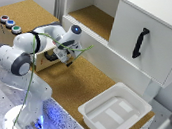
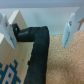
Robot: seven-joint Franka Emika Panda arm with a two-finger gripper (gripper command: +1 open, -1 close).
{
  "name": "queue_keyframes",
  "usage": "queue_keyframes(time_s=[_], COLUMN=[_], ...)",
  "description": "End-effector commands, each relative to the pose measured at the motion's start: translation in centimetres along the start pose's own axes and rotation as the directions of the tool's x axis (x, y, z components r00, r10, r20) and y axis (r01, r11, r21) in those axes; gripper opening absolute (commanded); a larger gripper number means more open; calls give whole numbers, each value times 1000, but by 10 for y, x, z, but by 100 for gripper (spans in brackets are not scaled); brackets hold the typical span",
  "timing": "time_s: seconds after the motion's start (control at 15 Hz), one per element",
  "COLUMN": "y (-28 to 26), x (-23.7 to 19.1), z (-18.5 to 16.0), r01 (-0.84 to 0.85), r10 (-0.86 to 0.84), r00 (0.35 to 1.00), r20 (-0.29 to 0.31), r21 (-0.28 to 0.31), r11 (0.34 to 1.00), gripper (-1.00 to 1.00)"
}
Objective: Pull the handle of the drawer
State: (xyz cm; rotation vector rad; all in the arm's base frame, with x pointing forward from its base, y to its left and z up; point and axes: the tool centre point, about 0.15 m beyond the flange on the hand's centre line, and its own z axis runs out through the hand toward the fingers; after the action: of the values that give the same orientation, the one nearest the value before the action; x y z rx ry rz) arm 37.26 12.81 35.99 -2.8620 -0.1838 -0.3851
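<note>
Drawer handle [image 2: 20,34] is sitting dark and small on the light plywood front of the drawer [image 1: 45,61], which belongs to the cork-topped wooden box [image 1: 21,13] at the exterior view's left. The drawer is already standing partly out of the box, so the pull looks to be underway rather than just beginning. The gripper [image 2: 37,29] is hovering right at the drawer front with its jaws standing apart, one pale fingertip [image 2: 6,29] lying beside the handle; nothing is clamped between them, as far as the wrist view shows, though the black handle [image 2: 38,52] is crossing the middle of that view. Judging from this, the next move is calling for the jaws to be closing squarely on the handle before drawing straight back over the cork counter [image 1: 78,84].
</note>
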Motion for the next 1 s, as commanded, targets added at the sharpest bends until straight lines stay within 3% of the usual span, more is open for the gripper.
queue_keyframes(time_s=[0.0,0.13,0.33,0.8,0.93], y=[-11,0,17,78,78], x=[-4,-13,-23,-41,-39], z=[6,21,29,11,9], r01=[49,44,20,-143,-148], r10=[-26,-8,26,187,188], r00=[993,987,984,974,975], r20=[115,158,178,127,117], r21=[-205,-226,-255,-296,-284], r11=[977,973,967,944,947], gripper=[100,100,100,100,100])
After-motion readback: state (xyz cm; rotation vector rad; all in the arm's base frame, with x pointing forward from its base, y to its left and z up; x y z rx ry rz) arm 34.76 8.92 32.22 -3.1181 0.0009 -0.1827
